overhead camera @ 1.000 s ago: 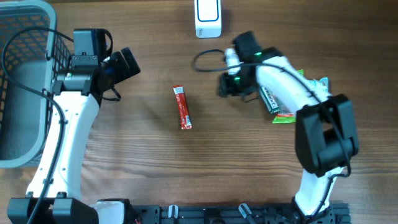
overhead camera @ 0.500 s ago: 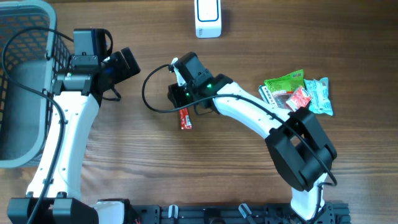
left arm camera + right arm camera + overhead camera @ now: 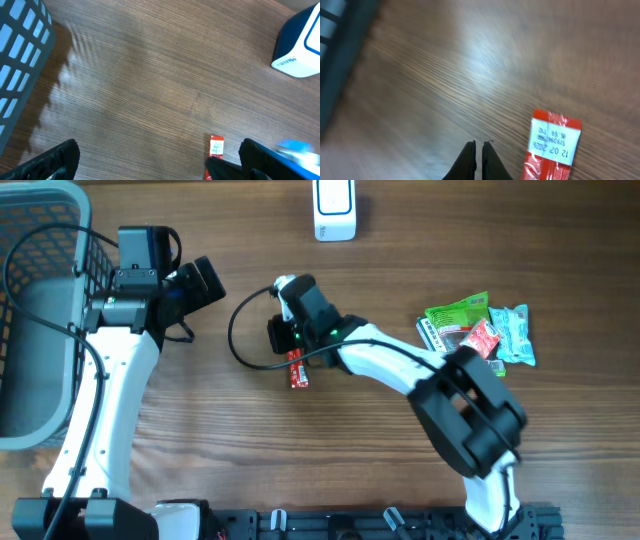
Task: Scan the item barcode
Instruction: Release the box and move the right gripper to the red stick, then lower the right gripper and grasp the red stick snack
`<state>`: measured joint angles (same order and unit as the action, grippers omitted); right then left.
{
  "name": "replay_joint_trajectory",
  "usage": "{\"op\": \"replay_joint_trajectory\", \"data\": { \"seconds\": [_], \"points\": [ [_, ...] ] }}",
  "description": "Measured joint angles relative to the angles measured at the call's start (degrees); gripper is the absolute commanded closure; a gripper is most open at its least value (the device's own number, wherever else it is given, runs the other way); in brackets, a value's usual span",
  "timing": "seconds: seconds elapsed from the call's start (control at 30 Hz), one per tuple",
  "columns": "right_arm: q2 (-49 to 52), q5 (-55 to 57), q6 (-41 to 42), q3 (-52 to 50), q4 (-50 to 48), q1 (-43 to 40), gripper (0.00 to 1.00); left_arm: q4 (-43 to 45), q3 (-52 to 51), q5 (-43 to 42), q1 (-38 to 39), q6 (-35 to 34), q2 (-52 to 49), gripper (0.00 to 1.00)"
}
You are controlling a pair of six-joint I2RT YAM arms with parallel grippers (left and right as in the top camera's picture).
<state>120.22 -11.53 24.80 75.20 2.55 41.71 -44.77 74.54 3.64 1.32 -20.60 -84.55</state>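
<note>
Sachet: the red sachet (image 3: 298, 372) lies flat near the middle of the desk (image 3: 350, 460). In the overhead view its upper end is covered by the right arm.
Right hand: the fingers of the right hand (image 3: 479, 145) are pressed together and nothing is held. In the wrist view the sachet is seen just beside the fingers, not between them.
Left hand: the left hand (image 3: 157, 147) is spread fully wide and empty, above the desk near the basket (image 3: 30, 240).
Scanner: the white scanner (image 3: 334, 210) stands at the far edge, well apart from the sachet.
Packets: a pile of packets (image 3: 478, 330) lies on the right.
Done: the right hand is placed at the sachet — no more can be credited.
Left to do: a grasp, a lift, and the barcode shown to the scanner. It is judged that the hand must be opened and set over the sachet first.
</note>
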Motion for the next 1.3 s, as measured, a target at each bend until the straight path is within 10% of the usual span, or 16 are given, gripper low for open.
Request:
{"op": "replay_joint_trajectory", "data": {
  "seconds": [0.3, 0.83, 1.3],
  "points": [
    [2.5, 0.7, 2.6, 0.4, 4.8, -2.1, 0.96, 0.0, 0.0, 0.0, 0.0, 0.0, 0.0, 0.0],
    [-6.6, 2.6, 0.4, -0.1, 40.8, -11.1, 0.87, 0.0, 0.0, 0.0, 0.0, 0.0, 0.0, 0.0],
    [-6.6, 4.2, -4.7, -0.1, 28.1, -10.6, 0.84, 0.0, 0.0, 0.0, 0.0, 0.0, 0.0, 0.0]
  ]
}}
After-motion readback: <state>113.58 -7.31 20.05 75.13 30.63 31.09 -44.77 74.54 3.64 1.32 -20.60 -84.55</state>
